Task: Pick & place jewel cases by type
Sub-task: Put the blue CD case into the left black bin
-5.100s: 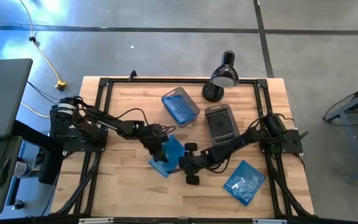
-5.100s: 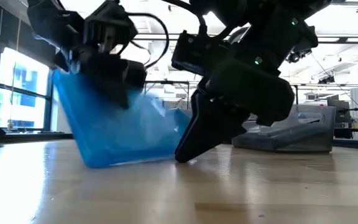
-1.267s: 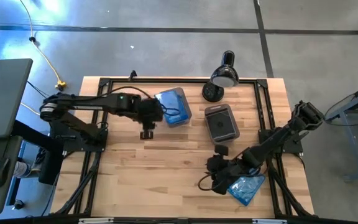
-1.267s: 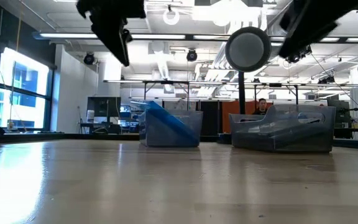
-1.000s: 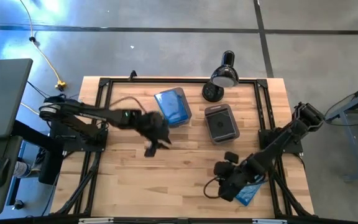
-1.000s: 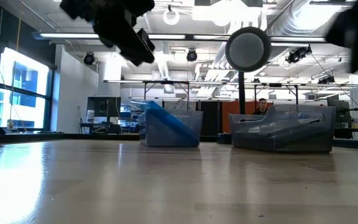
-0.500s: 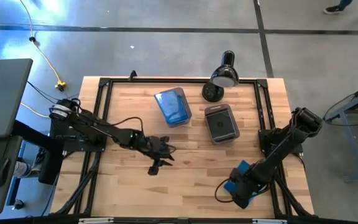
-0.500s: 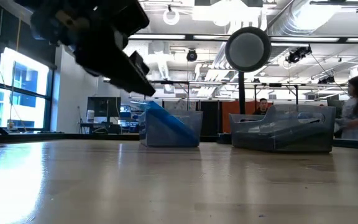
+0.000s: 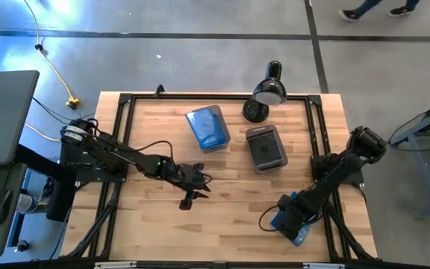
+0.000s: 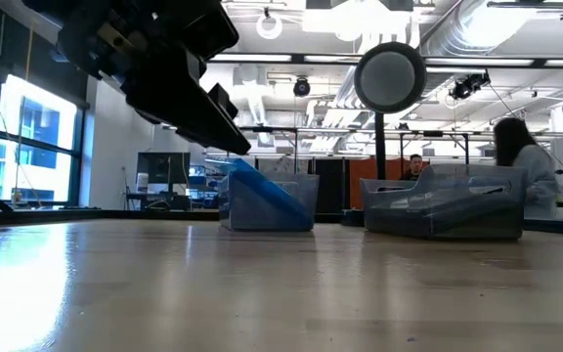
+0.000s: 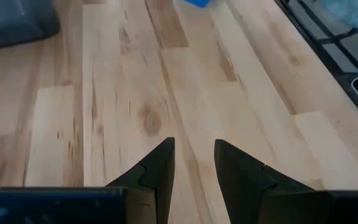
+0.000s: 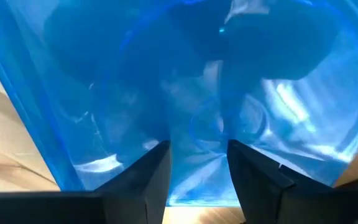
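Blue jewel case [image 9: 293,219] half-hidden under right gripper [image 9: 288,215]

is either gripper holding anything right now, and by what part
Nothing is held. The left gripper is open over bare wood; the right gripper is open, right above the blue jewel case.

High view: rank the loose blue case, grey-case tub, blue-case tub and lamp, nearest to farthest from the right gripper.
From the right gripper, at the table's near right corner:
1. Blue jewel case, directly under it.
2. Tub with grey case, centre-right.
3. Tub with blue cases and lamp, both far side: too close to call.
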Robot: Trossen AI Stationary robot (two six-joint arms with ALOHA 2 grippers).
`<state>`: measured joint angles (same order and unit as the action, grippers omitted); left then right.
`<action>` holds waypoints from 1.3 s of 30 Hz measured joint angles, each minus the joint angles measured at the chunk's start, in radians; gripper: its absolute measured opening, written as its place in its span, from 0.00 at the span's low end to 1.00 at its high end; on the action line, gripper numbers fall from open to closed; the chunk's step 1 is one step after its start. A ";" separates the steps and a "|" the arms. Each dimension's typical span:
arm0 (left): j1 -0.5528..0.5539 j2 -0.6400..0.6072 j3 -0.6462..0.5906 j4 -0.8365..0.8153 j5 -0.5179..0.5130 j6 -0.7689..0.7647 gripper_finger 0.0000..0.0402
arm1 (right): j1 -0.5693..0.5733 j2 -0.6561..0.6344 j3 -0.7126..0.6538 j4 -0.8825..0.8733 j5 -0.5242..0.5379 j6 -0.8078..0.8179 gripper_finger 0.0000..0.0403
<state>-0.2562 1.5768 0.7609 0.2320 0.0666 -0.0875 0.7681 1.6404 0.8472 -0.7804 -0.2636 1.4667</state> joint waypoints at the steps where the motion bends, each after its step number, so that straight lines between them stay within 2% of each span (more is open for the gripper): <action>1: 0.000 0.000 0.000 -0.001 0.000 0.000 0.28 | -0.006 -0.001 -0.010 0.010 -0.004 -0.009 0.38; 4: 0.000 0.000 0.000 0.009 -0.008 0.000 0.28 | -0.033 -0.002 -0.025 0.043 -0.003 -0.046 0.38; 8: 0.000 0.000 0.000 0.005 -0.111 0.000 0.28 | -0.088 -0.002 -0.011 0.108 0.066 -0.121 0.38; 11: 0.001 0.000 0.000 0.004 -0.180 0.000 0.28 | -0.131 0.000 0.012 0.155 0.150 -0.225 0.38; 14: 0.001 0.000 0.000 0.003 -0.208 0.000 0.28 | -0.186 0.003 0.035 0.241 0.271 -0.342 0.38; 21: 0.001 0.000 0.000 0.001 -0.208 -0.030 0.28 | -0.356 0.035 0.043 0.616 0.499 -0.700 0.38; 23: 0.001 0.000 0.000 0.001 -0.208 -0.024 0.28 | -0.403 0.074 0.044 0.746 0.502 -0.826 0.38; 25: 0.001 0.000 0.000 -0.004 -0.209 -0.023 0.28 | -0.436 0.095 0.070 0.765 0.433 -0.929 0.38; 28: 0.001 0.000 0.000 -0.003 -0.175 -0.082 0.28 | -0.438 0.098 0.147 0.634 0.369 -0.996 0.38; 30: 0.001 0.003 0.000 0.000 -0.130 -0.147 0.28 | -0.420 0.096 0.207 0.468 0.369 -1.000 0.38; 35: 0.000 0.042 0.002 0.022 -0.096 -0.246 0.28 | -0.335 0.091 0.358 0.046 0.386 -0.938 0.38; 37: 0.007 0.059 0.001 0.015 -0.045 -0.345 0.28 | -0.294 0.091 0.383 -0.090 0.403 -0.918 0.38; 39: 0.024 0.094 0.014 0.054 -0.007 -0.507 0.28 | -0.252 0.091 0.379 -0.160 0.411 -0.916 0.38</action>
<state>-0.2324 1.6712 0.7750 0.2863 0.0599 -0.5940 0.5156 1.7310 1.2262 -0.9408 0.1474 0.5506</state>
